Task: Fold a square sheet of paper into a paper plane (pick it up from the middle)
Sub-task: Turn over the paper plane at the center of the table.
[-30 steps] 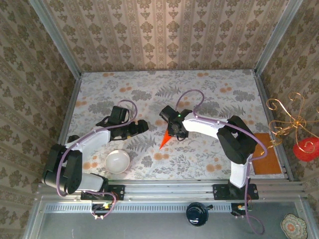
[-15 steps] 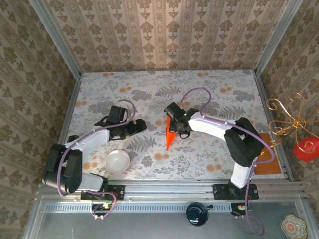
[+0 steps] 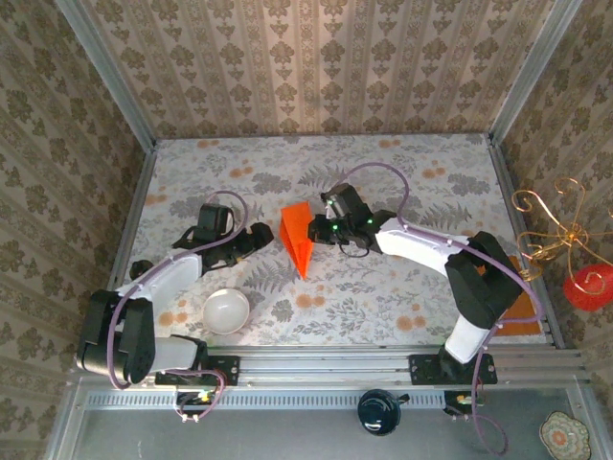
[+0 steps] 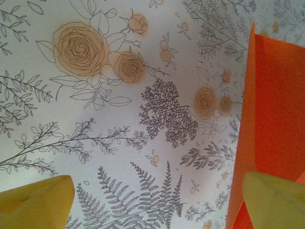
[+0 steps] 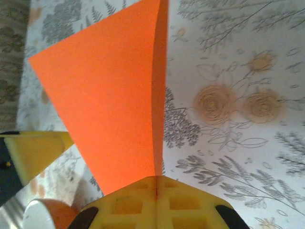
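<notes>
Now the paper plane [image 5: 109, 95] hangs pinched in the right gripper [image 5: 156, 180].

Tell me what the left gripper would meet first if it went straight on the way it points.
Probably the paper plane, which the right gripper holds just ahead of the left gripper. Depth is unclear, so it may pass beside it.
</notes>
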Robot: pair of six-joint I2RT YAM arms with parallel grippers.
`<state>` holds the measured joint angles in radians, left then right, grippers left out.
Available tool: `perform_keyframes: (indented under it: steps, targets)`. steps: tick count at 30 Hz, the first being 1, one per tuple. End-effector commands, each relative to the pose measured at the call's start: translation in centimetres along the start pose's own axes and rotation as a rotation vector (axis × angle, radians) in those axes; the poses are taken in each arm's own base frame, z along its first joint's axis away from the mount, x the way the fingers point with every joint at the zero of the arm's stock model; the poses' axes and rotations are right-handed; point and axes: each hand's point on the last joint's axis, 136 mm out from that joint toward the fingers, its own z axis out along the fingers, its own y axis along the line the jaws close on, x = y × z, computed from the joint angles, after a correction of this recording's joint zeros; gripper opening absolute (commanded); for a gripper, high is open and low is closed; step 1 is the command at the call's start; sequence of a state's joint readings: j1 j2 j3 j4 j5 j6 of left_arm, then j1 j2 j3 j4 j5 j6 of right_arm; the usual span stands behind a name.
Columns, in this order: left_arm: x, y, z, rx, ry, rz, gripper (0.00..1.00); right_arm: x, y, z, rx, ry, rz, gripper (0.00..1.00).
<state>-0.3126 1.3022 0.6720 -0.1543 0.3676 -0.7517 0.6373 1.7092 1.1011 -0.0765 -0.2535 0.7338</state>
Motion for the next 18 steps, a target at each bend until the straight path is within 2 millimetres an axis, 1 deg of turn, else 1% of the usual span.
perform_keyframes:
  steps: [1,4,9,13,14,16,18]
  targets:
    - [0.2,-0.3,0.2,0.023,0.002,-0.026,0.9,0.5,0.7,1.1,-0.163,0.037,0.059,0.08]
    - [0.5,-0.6,0.4,0.012,0.005,-0.014,0.88,1.3,-1.0,2.1,-0.178,0.063,0.106,0.08]
    - [1.6,-1.7,1.6,0.015,0.046,0.019,0.8,2.4,-3.7,2.9,-0.146,0.086,0.143,0.09]
    - [2.8,-3.7,2.8,0.046,0.097,0.064,0.66,2.9,-5.9,3.2,-0.119,0.089,0.18,0.09]
    - [3.6,-4.6,3.3,0.059,0.13,0.087,0.63,3.0,-6.4,3.1,-0.115,0.088,0.191,0.09]
    - [4.5,-5.8,4.1,0.067,0.171,0.131,0.56,3.0,-6.9,3.1,-0.113,0.088,0.201,0.09]
    - [5.1,-6.6,4.7,0.049,0.188,0.171,0.52,3.0,-7.2,3.1,-0.109,0.085,0.206,0.09]
